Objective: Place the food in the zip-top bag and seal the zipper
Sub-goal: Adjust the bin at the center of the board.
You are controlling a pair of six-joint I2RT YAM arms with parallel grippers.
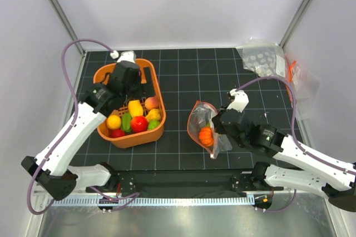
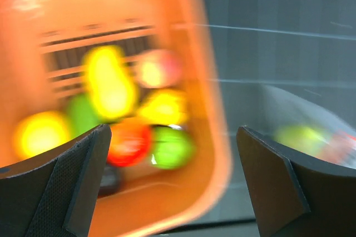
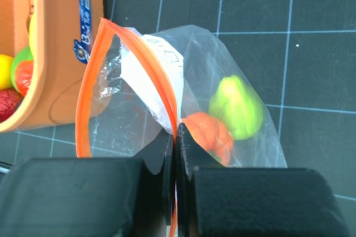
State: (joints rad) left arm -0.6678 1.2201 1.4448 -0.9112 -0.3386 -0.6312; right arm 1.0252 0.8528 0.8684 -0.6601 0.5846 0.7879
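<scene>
The zip-top bag (image 1: 201, 120) lies mid-table with its mouth held open; its orange-red zipper (image 3: 139, 59) forms a loop in the right wrist view. Inside it are a green pear (image 3: 236, 106) and an orange toy (image 3: 210, 135), the latter also showing from above (image 1: 206, 135). My right gripper (image 3: 176, 134) is shut on the zipper strip at the bag's rim (image 1: 216, 121). Several toy foods, among them a red one (image 1: 138, 123) and a yellow one (image 1: 113, 121), lie in the orange basket (image 1: 158, 89). My left gripper (image 1: 132, 91) hovers over the basket, open and empty (image 2: 172, 137); its view is blurred.
Other clear bags (image 1: 261, 56), one with a white-dotted sheet, lie at the back right corner, with an orange strip (image 1: 292, 73) beside them. The basket's wall (image 3: 55, 53) stands close to the left of the bag mouth. White walls enclose the black gridded mat (image 1: 183, 75).
</scene>
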